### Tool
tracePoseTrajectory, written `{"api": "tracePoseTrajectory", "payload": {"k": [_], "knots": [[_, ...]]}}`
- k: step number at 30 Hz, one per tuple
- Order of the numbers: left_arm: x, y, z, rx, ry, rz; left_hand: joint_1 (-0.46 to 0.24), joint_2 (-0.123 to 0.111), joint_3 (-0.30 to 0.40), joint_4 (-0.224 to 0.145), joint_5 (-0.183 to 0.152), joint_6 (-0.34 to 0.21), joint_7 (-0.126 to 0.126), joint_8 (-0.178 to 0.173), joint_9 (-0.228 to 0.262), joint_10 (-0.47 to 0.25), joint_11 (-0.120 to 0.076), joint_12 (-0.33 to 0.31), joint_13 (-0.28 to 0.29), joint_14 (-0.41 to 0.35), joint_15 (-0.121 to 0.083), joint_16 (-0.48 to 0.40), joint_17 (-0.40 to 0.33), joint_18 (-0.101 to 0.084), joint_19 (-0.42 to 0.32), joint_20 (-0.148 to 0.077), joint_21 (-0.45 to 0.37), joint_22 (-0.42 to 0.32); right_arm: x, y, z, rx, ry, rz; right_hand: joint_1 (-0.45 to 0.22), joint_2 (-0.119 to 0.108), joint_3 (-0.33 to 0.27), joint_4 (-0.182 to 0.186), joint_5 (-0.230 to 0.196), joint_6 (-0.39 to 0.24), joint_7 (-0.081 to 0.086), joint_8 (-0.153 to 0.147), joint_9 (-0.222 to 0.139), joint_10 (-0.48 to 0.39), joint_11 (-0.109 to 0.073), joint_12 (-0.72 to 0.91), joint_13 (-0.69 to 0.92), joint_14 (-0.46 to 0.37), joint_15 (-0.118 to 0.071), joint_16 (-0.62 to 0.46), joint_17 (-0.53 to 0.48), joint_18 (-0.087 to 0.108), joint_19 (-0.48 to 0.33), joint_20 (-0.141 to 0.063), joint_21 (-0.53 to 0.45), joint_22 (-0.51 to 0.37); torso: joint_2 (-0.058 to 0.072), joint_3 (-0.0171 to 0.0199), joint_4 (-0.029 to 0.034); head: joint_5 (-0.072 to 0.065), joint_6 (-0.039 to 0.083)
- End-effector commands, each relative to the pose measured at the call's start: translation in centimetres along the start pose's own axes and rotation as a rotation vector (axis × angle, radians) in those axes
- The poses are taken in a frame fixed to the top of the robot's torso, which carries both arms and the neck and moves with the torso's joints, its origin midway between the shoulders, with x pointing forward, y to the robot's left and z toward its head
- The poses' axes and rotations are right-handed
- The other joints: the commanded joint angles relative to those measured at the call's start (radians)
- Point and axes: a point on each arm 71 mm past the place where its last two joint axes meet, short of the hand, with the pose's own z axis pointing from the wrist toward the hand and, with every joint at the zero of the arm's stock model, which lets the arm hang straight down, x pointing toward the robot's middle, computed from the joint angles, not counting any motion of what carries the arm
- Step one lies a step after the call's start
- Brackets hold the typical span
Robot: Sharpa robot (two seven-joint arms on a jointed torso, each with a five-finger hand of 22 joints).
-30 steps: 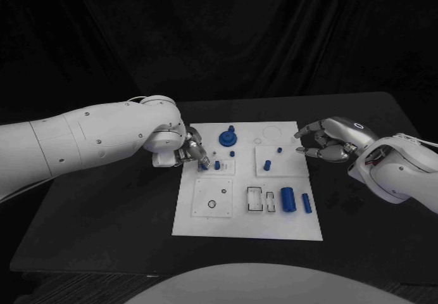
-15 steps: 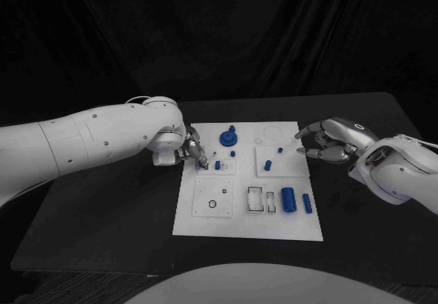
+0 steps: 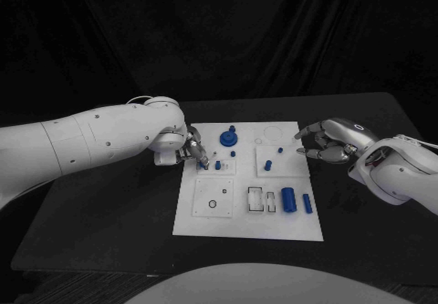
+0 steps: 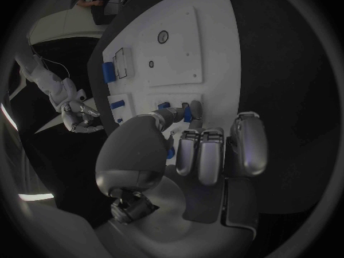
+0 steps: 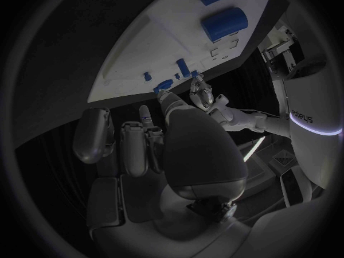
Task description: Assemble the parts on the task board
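- The white task board (image 3: 248, 215) lies in the middle of the black tabletop (image 3: 109, 215).
- Some blue parts look put in already: a round knob part (image 3: 227, 138) near the far edge and a small peg (image 3: 268, 164) in a square plate.
- Two parts seem left to do: a fat blue roll (image 3: 287, 199) and a thin blue stick (image 3: 307, 202) lie loose near the board's right side.
- The left hand (image 3: 193, 152) pinches a small blue piece (image 4: 187, 113) at the board's left edge, pushing it down, I think.
- The right hand (image 3: 326, 142) hovers by the board's right edge, fingers curled; I cannot tell if it holds anything.
- The left wrist view shows the fingertips (image 4: 192, 116) on the piece; the head view shows the whole board.
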Motion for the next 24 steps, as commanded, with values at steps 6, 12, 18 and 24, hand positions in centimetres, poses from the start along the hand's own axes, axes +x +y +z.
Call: {"api": "tracePoseTrajectory", "payload": {"k": [6, 12, 18, 24], "knots": [[0.6, -0.21, 0.27, -0.008, 0.012, 0.013, -0.002, 0.005, -0.002, -0.007, -0.006, 0.009, -0.012, 0.0, 0.0, 0.08, -0.004, -0.002, 0.236, 0.104, 0.0, 0.003, 0.263, -0.013, 0.002, -0.003, -0.001, 0.179, 0.15, 0.01, -0.02, 0.007, 0.003, 0.001, 0.013, 0.0, 0.005, -0.004, 0.007, 0.008, -0.001, 0.006, -0.002, 0.041, 0.007, 0.0, 0.179, 0.072, 0.009, -0.001, 0.12, 0.009, 0.0, 0.005, 0.001, 0.158, 0.0, 0.0008, -0.0003, -0.001, 0.0], [0.66, -0.35, 0.27, -0.003, 0.013, 0.015, -0.002, 0.005, -0.002, -0.007, -0.006, 0.01, -0.013, 0.0, 0.0, 0.08, -0.005, -0.003, 0.235, 0.104, 0.0, 0.003, 0.263, -0.013, 0.002, -0.003, -0.001, 0.179, 0.16, 0.01, 0.0, 0.008, 0.004, 0.001, 0.013, 0.0, 0.006, -0.005, 0.009, 0.008, 0.0, 0.005, -0.002, 0.041, 0.007, 0.0, 0.179, 0.073, 0.009, 0.0, 0.121, 0.009, 0.0, 0.005, 0.001, 0.157, 0.0, 0.001, 0.0002, -0.001, 0.0], [0.7, -0.5, 0.29, 0.002, 0.013, 0.016, -0.002, 0.005, -0.002, -0.007, -0.006, 0.01, -0.013, 0.0, 0.0, 0.08, -0.005, -0.003, 0.235, 0.104, 0.0, 0.003, 0.263, -0.013, 0.002, -0.003, -0.001, 0.179, 0.16, 0.01, 0.0, 0.008, 0.004, 0.001, 0.014, 0.0, 0.007, -0.006, 0.011, 0.008, 0.0, 0.005, -0.003, 0.04, 0.007, -0.001, 0.178, 0.072, 0.009, -0.001, 0.119, 0.009, -0.001, 0.005, 0.0, 0.157, 0.0, 0.0008, 0.0, -0.001, 0.0], [0.69, -0.61, 0.36, 0.005, 0.012, 0.015, -0.003, 0.006, -0.003, -0.008, -0.007, 0.01, -0.013, 0.001, 0.001, 0.079, -0.005, -0.003, 0.234, 0.104, 0.0, 0.003, 0.263, -0.013, 0.002, -0.003, -0.003, 0.178, 0.15, 0.01, -0.03, 0.009, 0.004, 0.001, 0.015, 0.0, 0.008, -0.006, 0.013, 0.008, 0.0, 0.005, -0.003, 0.04, 0.007, -0.001, 0.178, 0.072, 0.009, -0.001, 0.12, 0.009, -0.001, 0.005, -0.001, 0.157, 0.0, 0.001, 0.0003, -0.003, 0.0]]}}
